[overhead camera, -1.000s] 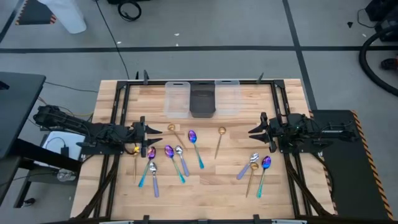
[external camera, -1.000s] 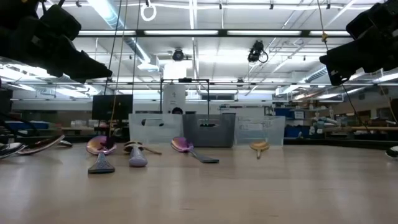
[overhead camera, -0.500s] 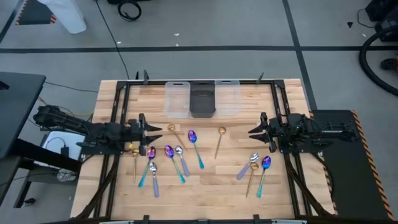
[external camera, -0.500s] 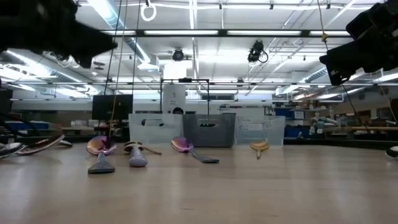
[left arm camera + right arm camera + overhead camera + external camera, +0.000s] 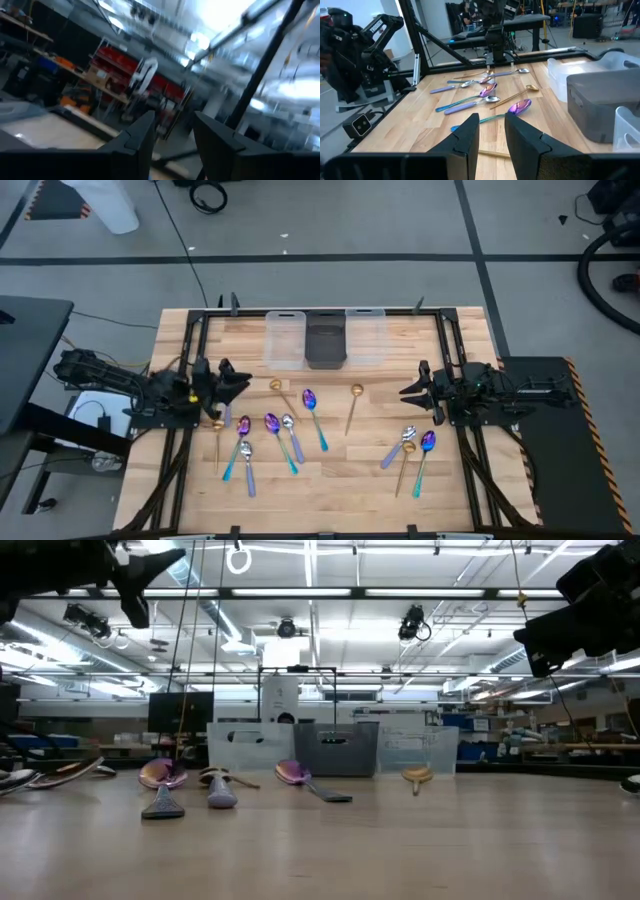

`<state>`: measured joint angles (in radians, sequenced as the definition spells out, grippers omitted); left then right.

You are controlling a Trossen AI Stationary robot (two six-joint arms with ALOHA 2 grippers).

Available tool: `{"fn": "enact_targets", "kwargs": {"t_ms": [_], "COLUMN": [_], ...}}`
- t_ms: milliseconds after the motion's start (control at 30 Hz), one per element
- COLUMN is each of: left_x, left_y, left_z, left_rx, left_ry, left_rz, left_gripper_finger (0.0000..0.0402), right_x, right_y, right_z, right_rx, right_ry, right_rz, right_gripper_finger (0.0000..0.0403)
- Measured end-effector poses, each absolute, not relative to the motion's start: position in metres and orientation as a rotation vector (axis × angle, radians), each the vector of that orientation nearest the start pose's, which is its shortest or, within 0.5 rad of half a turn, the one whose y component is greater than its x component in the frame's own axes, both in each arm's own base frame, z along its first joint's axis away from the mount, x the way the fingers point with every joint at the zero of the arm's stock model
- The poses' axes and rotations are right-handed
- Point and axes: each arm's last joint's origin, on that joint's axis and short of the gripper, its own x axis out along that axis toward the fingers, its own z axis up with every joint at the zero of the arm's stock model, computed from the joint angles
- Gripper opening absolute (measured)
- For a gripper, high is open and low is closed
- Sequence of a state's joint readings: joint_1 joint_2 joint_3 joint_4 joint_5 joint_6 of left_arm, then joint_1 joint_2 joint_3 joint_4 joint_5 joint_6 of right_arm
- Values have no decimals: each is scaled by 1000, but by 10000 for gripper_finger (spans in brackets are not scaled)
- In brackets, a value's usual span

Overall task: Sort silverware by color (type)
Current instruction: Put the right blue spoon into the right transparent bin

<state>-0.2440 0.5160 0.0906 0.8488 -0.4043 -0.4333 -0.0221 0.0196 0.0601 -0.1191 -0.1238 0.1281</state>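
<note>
Dozen slim glossy spoons point(image 5: 312, 418) scattered flat on pale wood-grain table point(image 5: 330, 480).

Grey floor point(image 5: 400, 280) — bright ceiling lights point(image 5: 330, 595).

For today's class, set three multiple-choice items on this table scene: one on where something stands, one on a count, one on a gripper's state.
1. Where does the dark bin stand?
A. between the two clear bins
B. on the floor
C. at the near edge

2. How many spoons lie in the group nearest the right gripper?
A. one
B. three
C. six

3. What does the right gripper hold?
A. a gold spoon
B. a bin
C. nothing, fingers open

Answers:
1 A: the high view shows a clear bin on each side of it.
2 B: three spoons lie together there in the high view.
3 C: the right wrist view shows an empty gap between its fingers.
</note>
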Motion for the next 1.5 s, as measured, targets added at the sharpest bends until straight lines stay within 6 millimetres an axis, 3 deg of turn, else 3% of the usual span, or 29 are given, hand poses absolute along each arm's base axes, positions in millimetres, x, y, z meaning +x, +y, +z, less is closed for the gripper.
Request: {"fn": "enact_targets", "kwargs": {"t_ms": [167,333,500,767,1133,1267,1367,1500], "left_x": [117,112,111,111,109,107,107,107], "left_y": [-17,-14,-14,-13,-8,-8,-7,-3], "left_z": [238,244,246,246,246,247,247,243], "left_rx": [-621,-726,-742,-800,-826,-853,-893,-969], "left_ry": [-575,-664,-695,-702,-739,-766,-776,-788], "left_rz": [61,63,61,59,239,237,268,427], "left_gripper_finger": [142,142,142,142,142,142,142,142], "right_x": [95,89,76,58,53,52,55,72], "right_y": [0,-4,-6,-5,-10,-13,-18,-21], "right_z": [184,211,235,254,257,256,252,239], "right_rx": [93,201,294,217,380,571,780,891], "right_ry": [-56,-355,-647,-912,-988,-1026,-1045,-910], "right_rz": [39,-64,-95,-61,-173,-220,-356,-475], "right_gripper_finger": [103,103,103,103,103,103,103,97]}}
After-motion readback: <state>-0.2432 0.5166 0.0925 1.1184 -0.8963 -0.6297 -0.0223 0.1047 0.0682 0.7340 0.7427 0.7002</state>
